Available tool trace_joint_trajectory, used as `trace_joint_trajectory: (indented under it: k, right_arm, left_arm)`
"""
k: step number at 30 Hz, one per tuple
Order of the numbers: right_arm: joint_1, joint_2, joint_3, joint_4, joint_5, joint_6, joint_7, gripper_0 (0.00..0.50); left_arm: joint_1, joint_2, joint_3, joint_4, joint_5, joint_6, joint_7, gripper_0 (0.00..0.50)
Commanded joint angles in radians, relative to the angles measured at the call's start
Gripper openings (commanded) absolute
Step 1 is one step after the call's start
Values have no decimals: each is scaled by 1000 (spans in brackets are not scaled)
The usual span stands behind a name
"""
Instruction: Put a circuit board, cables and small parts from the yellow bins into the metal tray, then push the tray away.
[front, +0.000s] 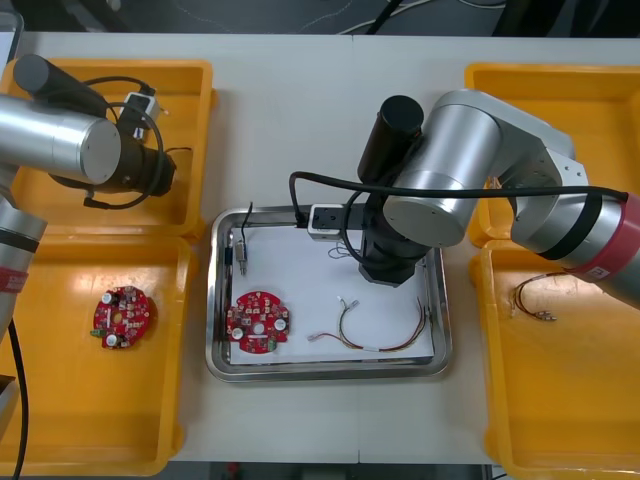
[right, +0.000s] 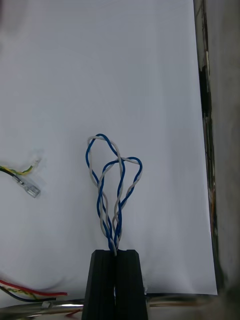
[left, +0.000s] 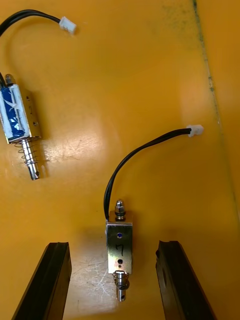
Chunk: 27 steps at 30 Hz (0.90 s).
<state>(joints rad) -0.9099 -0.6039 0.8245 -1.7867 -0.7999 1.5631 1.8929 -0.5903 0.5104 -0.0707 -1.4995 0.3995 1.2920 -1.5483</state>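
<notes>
Two steps are running side by side. Over the shiny metal tray (front: 330, 371) in the middle of the light worktop (front: 300, 120), the right tool (right: 116, 252) is pinching a twisted blue and white cable (right: 112, 190), its black fingers clamped together on the gathered end. We are judging this as the placing step: the cable is lying over the tray's white floor, and the next move is calling for the fingers to part and the arm to rise straight off without dragging the loops along. The cable's long axis is running in line with the fingers, its two loops pointing away from the fingertips.

Meanwhile the left tool (left: 114, 244) is hovering in the far yellow bin (front: 190, 90) on the left side, fingers standing wide apart on either side of a small boxy metal part (left: 120, 247) with a black lead (left: 135, 160). We are taking this for the approach to a pick; closing across the part's narrow body is what it is calling for. That part is lying lengthwise between the fingers, its threaded end pointing away from the tool and the lead curving off beyond.

Already lying in the tray are a round red circuit board (front: 258, 323) and a red and yellow cable (front: 370, 340).
</notes>
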Motion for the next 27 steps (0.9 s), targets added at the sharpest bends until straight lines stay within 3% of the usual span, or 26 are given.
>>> trace_joint_trajectory:
  k: [1, 10, 20, 21, 22, 23, 24, 25, 26, 27]
  right_arm:
    - [-66, 49, 36, 56, 14, -35, 15, 0]
    - [-101, 79, 99, 165, 27, -92, 48, 0]
    - [-104, 93, 116, 191, 28, -91, 66, 3]
    - [-104, 93, 114, 191, 28, -91, 68, 44]
    - [-106, 95, 114, 191, 28, -91, 69, 162]
    - [-107, 93, 114, 191, 28, -92, 69, 234]
    - [-109, 93, 114, 191, 28, -92, 71, 381]
    - [-110, 93, 114, 191, 28, -92, 72, 458]
    - [-109, 93, 113, 191, 27, -91, 72, 500]
    - [-109, 93, 111, 191, 25, -91, 74, 500]
  left_arm:
    - [-39, -12, -35, -10, -7, -14, 93, 500]
    - [-39, -12, -50, -10, -5, -14, 106, 500]
    - [-40, -12, -44, 4, -8, -16, 123, 500]
    - [-42, -12, -43, 7, -10, -14, 125, 500]
    - [-45, -12, -41, 12, -10, -10, 126, 500]
    - [-48, -10, -40, 15, -10, -3, 126, 500]
    - [-56, -10, -35, 21, -7, 16, 126, 500]
    - [-65, -10, -31, 24, -5, 39, 126, 500]
    - [-72, -10, -24, 24, -4, 62, 128, 500]
    - [-75, -10, -21, 24, -2, 76, 128, 500]
